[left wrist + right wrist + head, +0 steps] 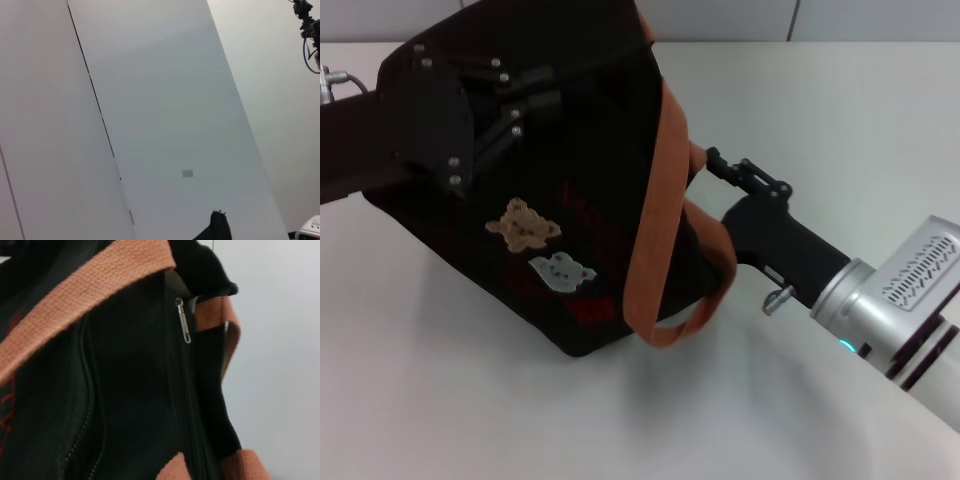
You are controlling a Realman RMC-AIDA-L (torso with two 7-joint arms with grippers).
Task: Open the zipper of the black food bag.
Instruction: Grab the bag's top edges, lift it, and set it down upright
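The black food bag [570,230] stands tilted on the white table, its bear patches [525,225] facing me and its orange-brown straps [655,200] hanging down its right side. My left gripper [495,105] is at the bag's upper left corner, shut on the fabric and holding that end up. My right gripper [712,162] is at the bag's right side, close to the straps and the top edge. In the right wrist view the zipper [192,410] runs as a closed black line, and its silver pull tab [184,322] lies flat at the end, with no finger on it.
The white table [520,420] spreads out in front of and to the right of the bag. A pale panelled wall [160,100] fills the left wrist view, with a blue cable [311,50] at its corner.
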